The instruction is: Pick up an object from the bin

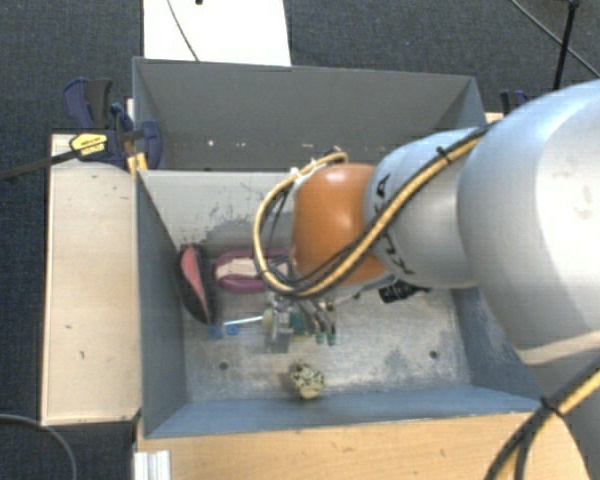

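Observation:
My gripper (294,322) reaches down under the arm's orange cover to the bin floor, left of the middle. A small blue and white stick-like thing (233,324) lies on the floor just to its left and seems to run under it. A pink and dark oval thing (194,282) leans against the left wall. Beside that lies a purple and white thing (239,268), partly hidden by the arm. A small crumpled, yellowish speckled ball (306,379) sits near the front wall, below the gripper and apart from it.
The big grey arm and its cables cover the right half and middle back of the bin. Bare floor shows to the right of the ball, along the front wall.

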### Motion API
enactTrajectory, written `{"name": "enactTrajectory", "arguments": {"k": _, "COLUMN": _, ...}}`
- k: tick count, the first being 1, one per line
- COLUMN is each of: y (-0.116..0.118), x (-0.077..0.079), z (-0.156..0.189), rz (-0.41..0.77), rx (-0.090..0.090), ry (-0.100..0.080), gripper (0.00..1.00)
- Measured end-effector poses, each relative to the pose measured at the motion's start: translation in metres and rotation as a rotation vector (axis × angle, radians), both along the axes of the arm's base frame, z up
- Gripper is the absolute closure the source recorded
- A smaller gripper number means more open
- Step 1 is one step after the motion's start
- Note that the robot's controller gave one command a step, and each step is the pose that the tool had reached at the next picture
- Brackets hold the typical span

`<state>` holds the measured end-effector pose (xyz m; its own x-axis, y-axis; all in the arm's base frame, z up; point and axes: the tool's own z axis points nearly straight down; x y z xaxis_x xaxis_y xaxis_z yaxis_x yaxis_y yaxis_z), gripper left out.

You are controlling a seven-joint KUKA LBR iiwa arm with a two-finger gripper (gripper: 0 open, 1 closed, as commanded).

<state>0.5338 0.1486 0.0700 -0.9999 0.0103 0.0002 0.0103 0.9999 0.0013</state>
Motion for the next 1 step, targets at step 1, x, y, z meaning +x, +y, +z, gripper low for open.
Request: {"name": "enactTrajectory", "arguments": {"k": 1, "y": 0.0129, "x": -0.0298, "z": 0.1377, "rz": 0.009, "rx": 0.002, "ry": -0.008, "gripper": 1.0}}
